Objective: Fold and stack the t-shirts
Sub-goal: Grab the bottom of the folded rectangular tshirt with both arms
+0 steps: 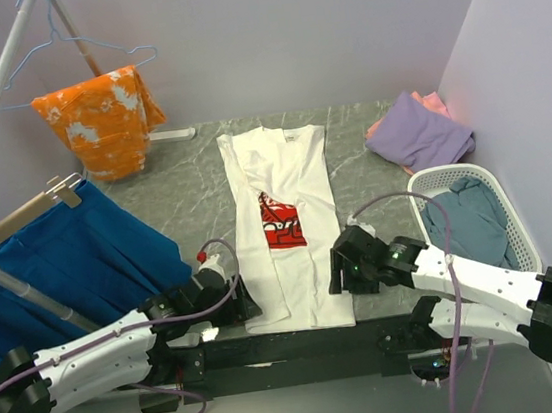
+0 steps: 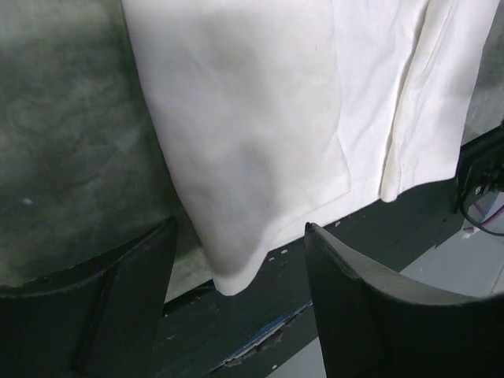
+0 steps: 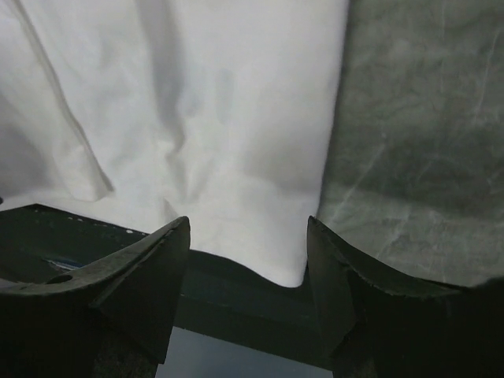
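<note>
The white t-shirt lies in a long strip on the grey, stone-look surface, with its hem at the near edge. The left end effector and right end effector are wide open and hold nothing. Pinch both hem corners together, because the cloth is soft and floppy.

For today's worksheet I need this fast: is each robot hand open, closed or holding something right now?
Left hand: open, holding nothing, at a corner of the white t-shirt.
Right hand: open, holding nothing.
</note>
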